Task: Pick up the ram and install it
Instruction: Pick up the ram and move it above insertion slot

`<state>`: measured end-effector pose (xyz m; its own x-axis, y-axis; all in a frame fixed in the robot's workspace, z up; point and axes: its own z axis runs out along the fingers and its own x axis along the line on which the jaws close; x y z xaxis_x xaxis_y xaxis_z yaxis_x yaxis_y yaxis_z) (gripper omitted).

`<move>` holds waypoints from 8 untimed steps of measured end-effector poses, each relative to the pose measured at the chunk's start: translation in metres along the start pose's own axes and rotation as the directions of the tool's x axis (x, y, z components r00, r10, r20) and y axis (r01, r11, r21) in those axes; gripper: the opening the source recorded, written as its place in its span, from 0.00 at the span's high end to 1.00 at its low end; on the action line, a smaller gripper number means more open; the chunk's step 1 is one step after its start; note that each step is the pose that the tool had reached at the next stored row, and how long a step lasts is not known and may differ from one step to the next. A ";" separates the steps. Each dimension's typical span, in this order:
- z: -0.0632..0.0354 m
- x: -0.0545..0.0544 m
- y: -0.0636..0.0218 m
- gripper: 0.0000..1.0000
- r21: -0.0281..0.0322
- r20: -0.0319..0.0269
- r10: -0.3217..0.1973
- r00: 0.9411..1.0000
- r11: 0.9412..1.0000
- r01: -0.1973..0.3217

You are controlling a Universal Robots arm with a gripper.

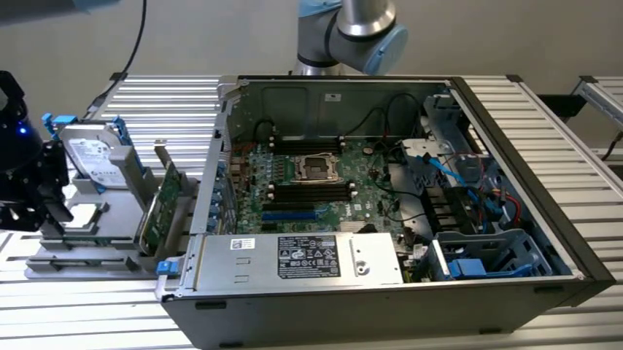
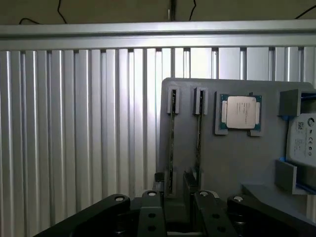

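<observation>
The grey fixture (image 1: 93, 244) lies on the slatted aluminium table (image 1: 175, 102), its long edge just beside the open computer case (image 1: 506, 146); on the fixture's side nearest the memory sticks the bare slats run on with open room, as the wrist view shows. On the fixture there are two memory sticks, one processor (image 2: 240, 112), one hard drive (image 1: 98, 157) and one expansion card (image 1: 160, 204). The ram (image 2: 172, 143) stands on its thin edge in a narrow slot of the fixture, and a second ram stick (image 2: 198, 133) stands the same way in the next slot, parallel and a little apart, with the processor just beside that one. The gripper (image 2: 178, 219) hangs over the fixture's end farthest from the case, pointing down at the plate, its fingers (image 2: 150, 212) spread apart, nothing seen clamped between them, and the near ends of both sticks lie close by the gap. One arm joint (image 1: 355, 29) shows behind the case, well away from the fixture
</observation>
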<state>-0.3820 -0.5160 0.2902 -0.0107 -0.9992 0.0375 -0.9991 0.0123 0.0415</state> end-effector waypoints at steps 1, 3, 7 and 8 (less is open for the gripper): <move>0.0019 0.001 0.0008 0.70 0.000 0.001 -0.002 1.000 1.000 0.002; 0.0057 0.003 0.0024 0.70 0.000 0.004 -0.008 1.000 1.000 0.008; 0.0132 0.005 0.0057 0.70 0.001 0.009 -0.023 1.000 1.000 0.023; 0.0152 0.006 0.0064 0.70 0.001 0.010 -0.027 1.000 1.000 0.027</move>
<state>-0.3892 -0.5225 0.2755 0.0157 -0.9995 0.0266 -0.9990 -0.0146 0.0413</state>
